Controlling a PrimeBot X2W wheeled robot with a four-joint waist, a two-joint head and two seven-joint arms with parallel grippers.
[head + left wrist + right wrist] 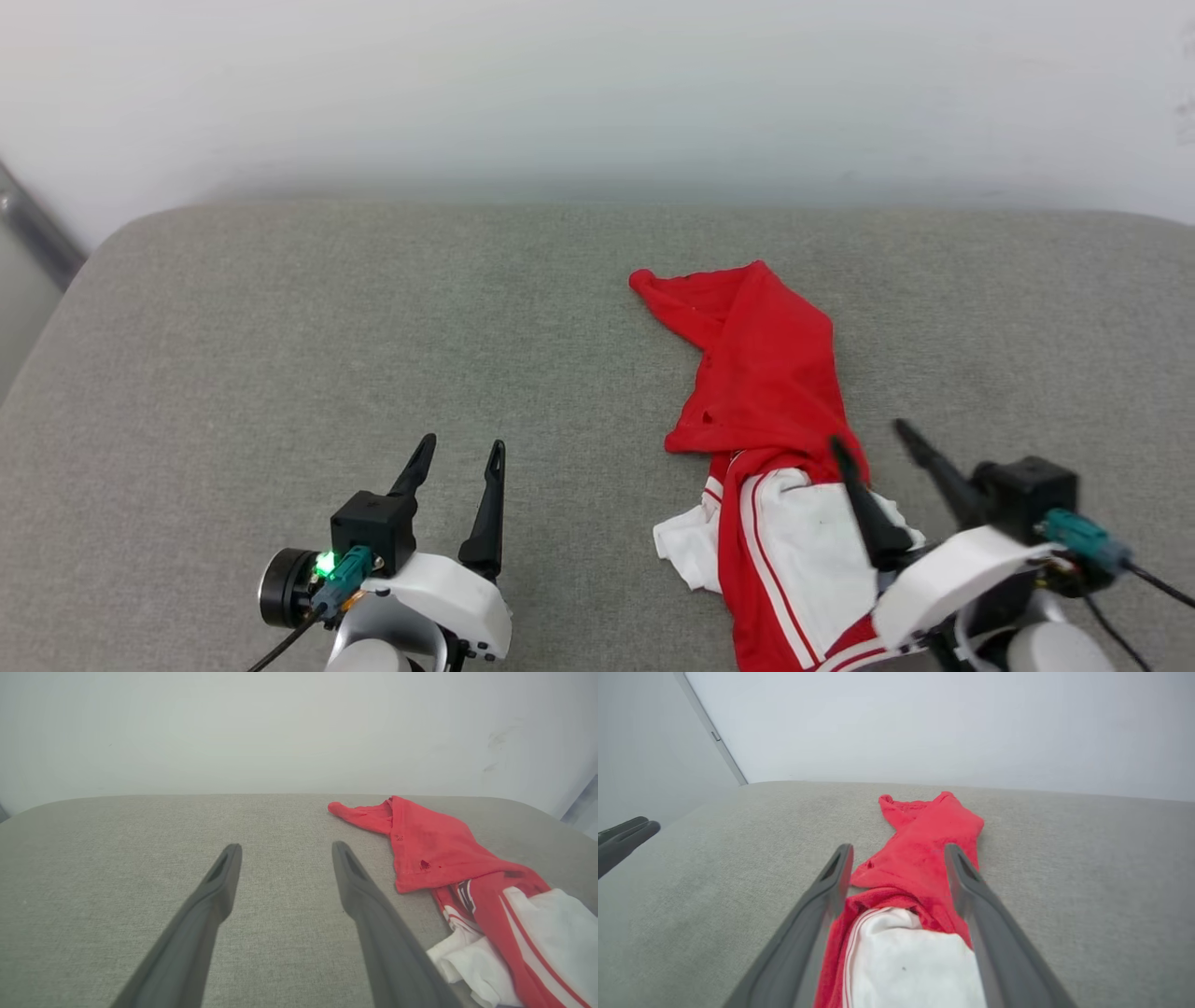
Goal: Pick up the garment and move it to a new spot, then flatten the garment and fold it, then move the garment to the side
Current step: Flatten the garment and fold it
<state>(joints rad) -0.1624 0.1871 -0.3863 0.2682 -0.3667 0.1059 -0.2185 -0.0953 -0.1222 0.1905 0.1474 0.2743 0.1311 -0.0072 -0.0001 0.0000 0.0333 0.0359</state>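
Garment (766, 373) lies bunched in a strip right of the bench (280, 327) centre, reaching the near edge. Both grippers spread, empty: right gripper (868, 434) over its white end, left gripper (464, 442) over bare bench. You should pinch separate corners, then draw them apart evenly.

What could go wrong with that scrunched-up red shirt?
1. The shirt lies bunched in folds, so a grab might pinch several layers and it may not spread flat.
2. The right gripper is open above the cloth; pulling away after gripping could snag and drag it.
3. The left gripper, open over the bare cushion, is off to the side, so it may help late.
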